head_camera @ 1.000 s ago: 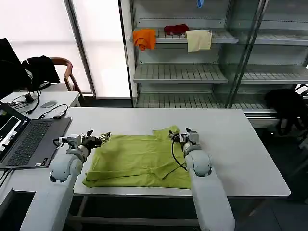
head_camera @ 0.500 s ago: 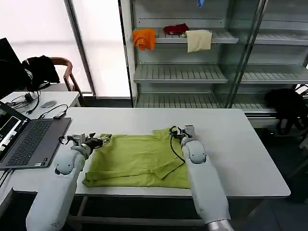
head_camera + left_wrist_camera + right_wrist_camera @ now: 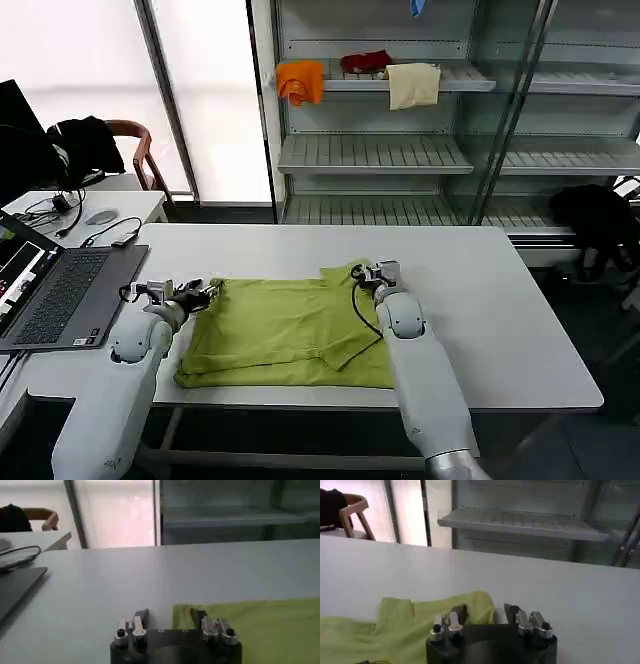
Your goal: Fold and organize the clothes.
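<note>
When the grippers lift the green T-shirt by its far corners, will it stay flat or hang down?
The T-shirt would probably hang limp: it lies flat with soft creases and a folded sleeve. It looks thin, so likely light. The left gripper and right gripper, both open, sit at its far corners.

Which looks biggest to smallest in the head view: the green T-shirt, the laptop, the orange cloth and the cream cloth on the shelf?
1. T-shirt
2. Laptop, cut off at the picture's edge, so only its visible part counts
3. and 4. Orange cloth and cream cloth look alike; both hang farther off, so their true size stays unsure.
</note>
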Tool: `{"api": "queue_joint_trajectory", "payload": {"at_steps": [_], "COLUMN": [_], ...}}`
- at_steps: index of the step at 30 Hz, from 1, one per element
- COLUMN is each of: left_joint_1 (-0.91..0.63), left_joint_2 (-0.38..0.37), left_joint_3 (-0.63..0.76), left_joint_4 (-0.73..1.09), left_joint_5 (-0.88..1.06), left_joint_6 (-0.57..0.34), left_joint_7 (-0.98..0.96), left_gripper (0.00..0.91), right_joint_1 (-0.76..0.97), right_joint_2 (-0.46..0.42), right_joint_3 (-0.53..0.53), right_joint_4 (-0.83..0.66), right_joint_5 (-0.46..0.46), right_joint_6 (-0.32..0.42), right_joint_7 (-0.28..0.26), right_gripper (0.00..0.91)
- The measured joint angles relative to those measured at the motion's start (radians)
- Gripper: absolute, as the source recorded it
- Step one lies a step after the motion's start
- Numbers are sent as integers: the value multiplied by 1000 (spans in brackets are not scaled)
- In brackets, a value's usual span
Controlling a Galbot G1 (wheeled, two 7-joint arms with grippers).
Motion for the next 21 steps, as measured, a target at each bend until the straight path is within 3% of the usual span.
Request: {"api": "queue_joint_trajectory", "payload": {"at_steps": [12,21], "left_joint_1": [18,32], "left_joint_2": [-2,3], "left_joint_3": [2,-15], "left_joint_4": [-41,-93], "left_joint_5": [9,-27], "left_joint_6": [1,0], "left_joint_7": [24,20], "left_gripper": [10,10], "right_joint_1": [-31,-62], "right_joint_2": [-1,0], "right_joint_3": [-8,-27], "right_joint_4": [30,102], "right_joint_5": [16,82], "right_joint_6": [0,-6], "right_joint_7": [7,34], "right_gripper": [0,0]}}
